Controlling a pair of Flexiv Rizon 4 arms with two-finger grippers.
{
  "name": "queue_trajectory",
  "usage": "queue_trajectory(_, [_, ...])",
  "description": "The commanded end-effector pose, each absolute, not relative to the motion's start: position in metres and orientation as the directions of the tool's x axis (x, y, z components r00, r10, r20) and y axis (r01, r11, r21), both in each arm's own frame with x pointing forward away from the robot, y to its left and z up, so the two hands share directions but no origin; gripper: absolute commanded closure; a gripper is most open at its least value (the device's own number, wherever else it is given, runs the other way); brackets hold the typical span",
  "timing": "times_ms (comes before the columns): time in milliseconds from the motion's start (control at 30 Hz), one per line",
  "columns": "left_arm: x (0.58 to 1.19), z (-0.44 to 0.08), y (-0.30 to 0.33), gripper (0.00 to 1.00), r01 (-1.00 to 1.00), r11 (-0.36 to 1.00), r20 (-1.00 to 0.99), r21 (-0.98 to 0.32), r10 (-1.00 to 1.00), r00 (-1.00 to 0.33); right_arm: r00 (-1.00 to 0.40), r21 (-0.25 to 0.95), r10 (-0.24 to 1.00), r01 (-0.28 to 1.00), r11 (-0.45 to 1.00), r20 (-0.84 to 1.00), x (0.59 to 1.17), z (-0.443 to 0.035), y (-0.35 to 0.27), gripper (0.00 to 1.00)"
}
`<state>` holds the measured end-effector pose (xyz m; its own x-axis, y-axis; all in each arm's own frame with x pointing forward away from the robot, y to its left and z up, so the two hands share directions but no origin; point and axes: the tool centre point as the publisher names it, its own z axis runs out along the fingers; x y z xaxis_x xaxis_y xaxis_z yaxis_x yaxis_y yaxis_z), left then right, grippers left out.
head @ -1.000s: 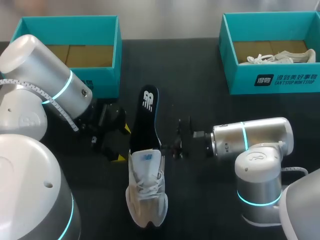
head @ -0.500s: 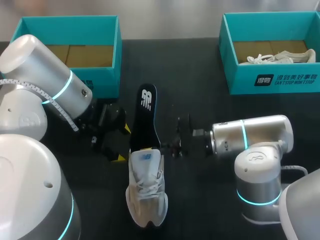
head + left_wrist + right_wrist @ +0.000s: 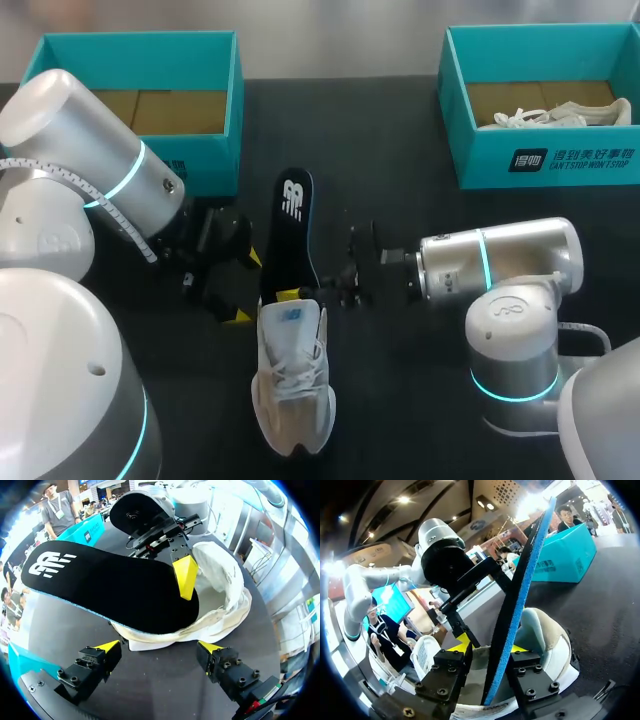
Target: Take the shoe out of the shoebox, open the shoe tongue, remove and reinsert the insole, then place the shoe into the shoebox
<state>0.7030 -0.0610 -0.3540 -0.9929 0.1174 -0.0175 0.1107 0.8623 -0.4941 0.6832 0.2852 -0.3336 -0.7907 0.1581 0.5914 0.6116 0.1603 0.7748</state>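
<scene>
Roughly midway, by my reckoning. At my far left the left shoebox (image 3: 215,160) stands with only its cardboard floor showing, so the take-out step is done: the shoe (image 3: 292,380) lies on the bench (image 3: 400,410) near the middle, toe toward me. My left arm (image 3: 110,170) sits just beside the shoe's collar. In the left wrist view its jaws are spread wide and grasp nothing, with the shoe and the black insole (image 3: 293,225) just ahead of them.

The insole is mostly outside the shoe. It slopes away toward the far edge of the bench, its near end at the shoe's mouth. My right arm (image 3: 500,265) comes in from the other side, and the right wrist view shows its jaws part open around the insole, one pad off each face, with the blue edge standing up between them. Whether the insole is coming out or going back in, I cannot tell from this moment alone. The mouth looks open enough that I judge the tongue step done.

Left to do, as I read it: seat the insole fully, then lift the shoe into a box. The right shoebox (image 3: 560,160) holds another shoe (image 3: 550,112), so I would expect this one to go into the left shoebox.
</scene>
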Motion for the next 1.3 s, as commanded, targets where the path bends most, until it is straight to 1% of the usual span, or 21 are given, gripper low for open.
queue_trajectory(33, [0.703, -0.355, -0.061, 0.00, 0.112, 0.862, -0.018, -0.494, 0.118, -0.993, -0.794, 0.775, 0.160, 0.607, 0.176, 0.586, 0.687, -0.329, 0.290, 0.61])
queue_trajectory(300, [0.703, -0.355, -0.061, 0.00, 0.112, 0.862, -0.018, -0.494, 0.118, -0.993, -0.807, 0.786, 0.153, 0.591, 0.183, 0.571, 0.692, -0.324, 0.293, 0.62])
queue_trajectory(733, [0.703, -0.355, -0.061, 0.00, 0.112, 0.862, -0.018, -0.494, 0.118, -0.993, -0.826, 0.806, 0.149, 0.564, 0.182, 0.544, 0.699, -0.314, 0.299, 0.62])
queue_trajectory(1067, [0.703, -0.355, -0.061, 0.00, 0.112, 0.862, -0.018, -0.494, 0.118, -0.993, -0.828, 0.813, 0.159, 0.559, 0.162, 0.537, 0.706, -0.310, 0.303, 0.64])
queue_trajectory(1200, [0.703, -0.355, -0.061, 0.00, 0.112, 0.862, -0.018, -0.494, 0.118, -0.993, -0.829, 0.817, 0.164, 0.556, 0.152, 0.534, 0.709, -0.308, 0.304, 0.67])
queue_trajectory(1300, [0.703, -0.355, -0.061, 0.00, 0.112, 0.862, -0.018, -0.494, 0.118, -0.993, -0.829, 0.819, 0.166, 0.556, 0.142, 0.534, 0.711, -0.309, 0.304, 0.73])
